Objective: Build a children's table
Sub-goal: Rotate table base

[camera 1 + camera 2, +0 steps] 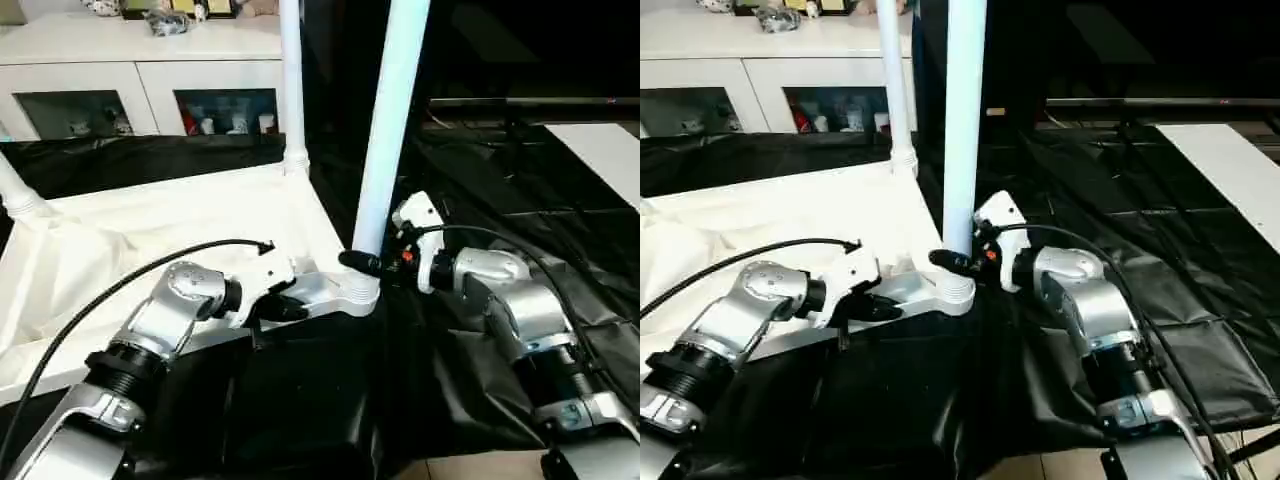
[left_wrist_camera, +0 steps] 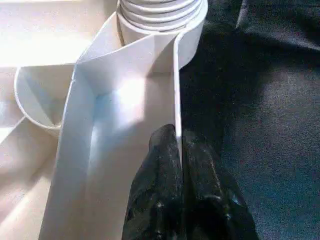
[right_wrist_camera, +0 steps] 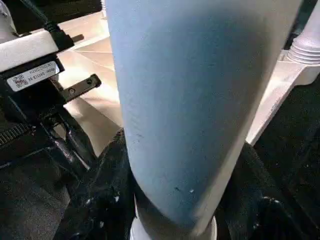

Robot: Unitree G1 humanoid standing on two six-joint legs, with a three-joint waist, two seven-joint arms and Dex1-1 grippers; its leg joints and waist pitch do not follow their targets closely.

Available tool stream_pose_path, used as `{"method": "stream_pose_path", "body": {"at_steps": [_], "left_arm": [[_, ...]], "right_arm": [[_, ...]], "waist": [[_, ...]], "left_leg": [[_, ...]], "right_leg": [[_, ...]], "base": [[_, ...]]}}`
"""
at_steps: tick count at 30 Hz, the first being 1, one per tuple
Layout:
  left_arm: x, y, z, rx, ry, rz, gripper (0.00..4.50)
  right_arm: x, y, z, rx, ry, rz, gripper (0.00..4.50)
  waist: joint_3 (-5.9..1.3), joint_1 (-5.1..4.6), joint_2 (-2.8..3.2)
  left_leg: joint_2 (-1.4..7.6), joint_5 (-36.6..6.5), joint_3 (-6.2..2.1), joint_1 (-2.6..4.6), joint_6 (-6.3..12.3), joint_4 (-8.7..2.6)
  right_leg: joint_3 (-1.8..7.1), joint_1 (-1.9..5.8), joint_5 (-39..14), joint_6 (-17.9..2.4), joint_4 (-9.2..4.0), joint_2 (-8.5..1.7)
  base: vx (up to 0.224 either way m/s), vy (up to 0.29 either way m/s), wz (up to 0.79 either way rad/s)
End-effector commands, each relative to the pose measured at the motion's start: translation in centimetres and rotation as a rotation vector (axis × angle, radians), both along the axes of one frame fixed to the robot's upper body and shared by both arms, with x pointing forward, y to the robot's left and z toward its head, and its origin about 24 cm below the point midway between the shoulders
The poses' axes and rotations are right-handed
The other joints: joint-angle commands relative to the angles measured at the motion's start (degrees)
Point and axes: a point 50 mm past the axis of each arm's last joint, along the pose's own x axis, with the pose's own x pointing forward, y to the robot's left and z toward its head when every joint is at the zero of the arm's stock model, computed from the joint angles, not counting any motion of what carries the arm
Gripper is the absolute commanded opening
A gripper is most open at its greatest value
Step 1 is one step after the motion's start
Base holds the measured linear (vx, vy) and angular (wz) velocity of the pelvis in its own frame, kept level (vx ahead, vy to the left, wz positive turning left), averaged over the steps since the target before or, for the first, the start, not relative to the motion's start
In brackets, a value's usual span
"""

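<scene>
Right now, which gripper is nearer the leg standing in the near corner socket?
Right. The right gripper is clamped on the leg just above its socket; the left gripper pinches the tabletop rim beside that corner.

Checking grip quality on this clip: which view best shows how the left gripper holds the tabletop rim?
The left wrist view: the left gripper has its black fingers pinched on either side of the tabletop rim, just below the corner socket. Both eye views show that gripper side-on at the rim, its contact unclear.

Smooth white plastic tabletop (image 1: 150,225) and legs (image 1: 385,130); matt black cloth (image 1: 560,250); silvery metal forearms (image 1: 520,310); rough black fingers (image 2: 165,200).
</scene>
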Motion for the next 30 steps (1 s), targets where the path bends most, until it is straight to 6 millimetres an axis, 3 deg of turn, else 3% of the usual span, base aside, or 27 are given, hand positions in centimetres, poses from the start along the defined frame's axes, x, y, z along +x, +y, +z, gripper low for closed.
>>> {"method": "stream_pose_path", "body": {"at_steps": [1,4,17,30], "left_arm": [[0.2,0.2,0.7,0.011,-0.033,-0.009,0.00],[0.1,0.3,0.8,0.015,-0.029,-0.014,0.00],[-0.4,0.6,0.7,0.049,-0.005,-0.078,0.00],[-1.4,1.1,0.8,0.070,0.061,-0.157,0.00]], "right_arm": [[-1.6,-0.3,-4.7,-0.112,0.196,0.022,1.83],[-1.5,-0.2,-4.8,-0.117,0.191,0.040,1.83],[-1.5,-0.3,-5.1,-0.134,0.181,0.079,1.83],[-1.6,-0.8,-5.3,-0.161,0.175,0.127,1.83]], "waist": [[-2.43,0.24,-0.28],[-2.29,0.19,-0.35],[-2.18,-0.25,-0.40],[-2.18,-0.32,-0.39]], "left_leg": [[2.90,-17.99,-1.24,0.21,0.35,-4.73],[2.94,-19.43,-1.36,0.36,0.06,-4.81],[2.95,-20.48,-1.48,0.34,0.15,-4.95],[3.13,-20.36,-1.45,0.32,-0.02,-5.15]], "right_leg": [[2.81,2.10,-23.13,-10.31,-5.34,-4.30],[2.80,1.89,-26.51,-9.24,-5.71,-4.42],[2.87,1.74,-28.17,-8.88,-5.94,-4.45],[3.03,1.77,-26.01,-9.98,-5.64,-4.46]], "base": [[0.000,0.000,0.00],[0.000,0.000,0.00],[0.000,0.000,0.00],[0.000,0.000,0.00]]}}
